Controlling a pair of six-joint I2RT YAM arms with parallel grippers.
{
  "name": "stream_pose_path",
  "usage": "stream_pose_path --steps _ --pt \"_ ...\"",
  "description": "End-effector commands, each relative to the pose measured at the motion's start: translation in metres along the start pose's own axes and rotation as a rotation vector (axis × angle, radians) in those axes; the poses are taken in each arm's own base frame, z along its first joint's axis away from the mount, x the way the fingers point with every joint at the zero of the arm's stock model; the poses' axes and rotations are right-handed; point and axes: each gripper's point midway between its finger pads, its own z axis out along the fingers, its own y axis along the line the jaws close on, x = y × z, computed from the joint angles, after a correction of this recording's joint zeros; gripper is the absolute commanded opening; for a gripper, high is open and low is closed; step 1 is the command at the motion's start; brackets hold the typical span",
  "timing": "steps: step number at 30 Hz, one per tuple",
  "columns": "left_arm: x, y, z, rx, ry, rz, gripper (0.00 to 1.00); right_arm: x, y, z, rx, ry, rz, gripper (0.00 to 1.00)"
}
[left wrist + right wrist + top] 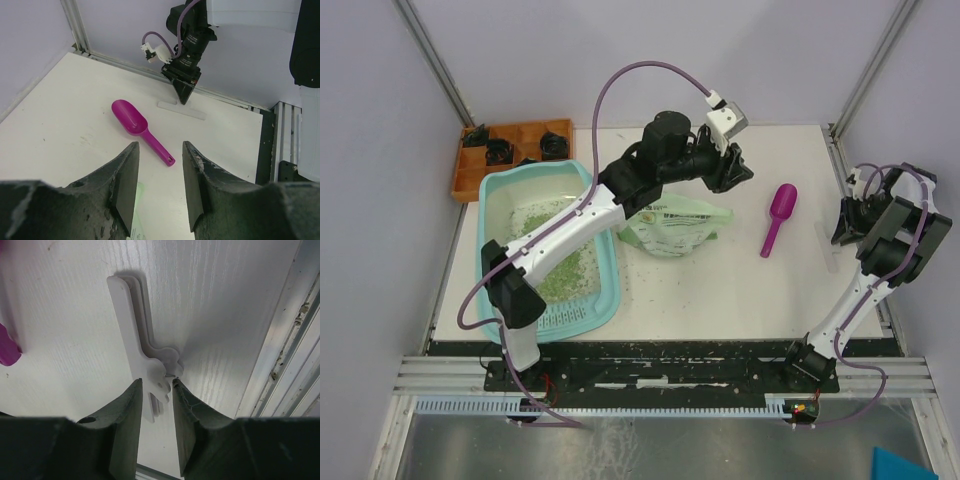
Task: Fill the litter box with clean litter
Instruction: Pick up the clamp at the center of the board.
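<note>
though apart, two tools, one scoop

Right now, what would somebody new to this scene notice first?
Probably the magenta scoop lying alone on the white table, right of centre. Next, the light-teal litter box at the left, with green litter scattered inside, and the left arm stretched across it over a pale green bag.

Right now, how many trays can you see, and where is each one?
2. The light-teal litter box sits at the near left, with green litter inside. The smaller orange compartment tray lies just behind it, in the far-left corner. No other tray shows.
</note>
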Motion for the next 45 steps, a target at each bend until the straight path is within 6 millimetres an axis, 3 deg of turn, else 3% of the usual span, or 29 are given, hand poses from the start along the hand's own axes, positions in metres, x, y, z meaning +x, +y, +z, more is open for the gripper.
stream_pose_path --steps 1,7,13,15,21,27,30,35,38,41,45 --pt "-0.028 -0.005 -0.019 -0.014 -0.061 0.01 0.48 0.0 0.001 0.007 -0.025 0.004 0.01 0.37" --pt "-0.024 -0.003 -0.023 -0.03 -0.04 0.015 0.48 0.003 0.002 0.013 -0.039 0.012 0.015 0.35" --pt "-0.023 -0.002 -0.025 -0.039 -0.035 0.02 0.48 -0.003 0.01 0.004 -0.05 -0.037 0.013 0.03" --pt "-0.022 -0.002 -0.025 -0.039 -0.035 0.016 0.48 -0.006 0.015 -0.005 -0.054 -0.055 0.009 0.02" --pt "-0.018 0.003 -0.031 -0.074 -0.025 0.017 0.51 -0.016 0.047 -0.06 -0.083 -0.145 -0.035 0.02" --pt "-0.016 0.013 -0.064 -0.14 -0.091 -0.027 0.66 -0.034 0.082 -0.138 -0.049 -0.307 -0.112 0.02" --pt "-0.017 0.023 -0.085 -0.148 -0.161 -0.125 0.79 -0.038 0.117 -0.176 -0.131 -0.372 -0.151 0.02" --pt "-0.012 0.037 -0.114 -0.094 -0.249 -0.326 0.91 -0.038 0.202 -0.234 -0.381 -0.491 -0.294 0.02" --pt "-0.009 0.041 -0.127 -0.113 -0.259 -0.355 0.83 -0.025 0.259 -0.238 -0.452 -0.471 -0.443 0.02" --pt "-0.008 0.041 -0.137 -0.142 -0.259 -0.329 0.75 -0.004 0.302 -0.233 -0.461 -0.424 -0.605 0.02" --pt "-0.004 0.045 -0.152 -0.199 -0.263 -0.291 0.58 0.014 0.349 -0.245 -0.588 -0.433 -0.653 0.02"
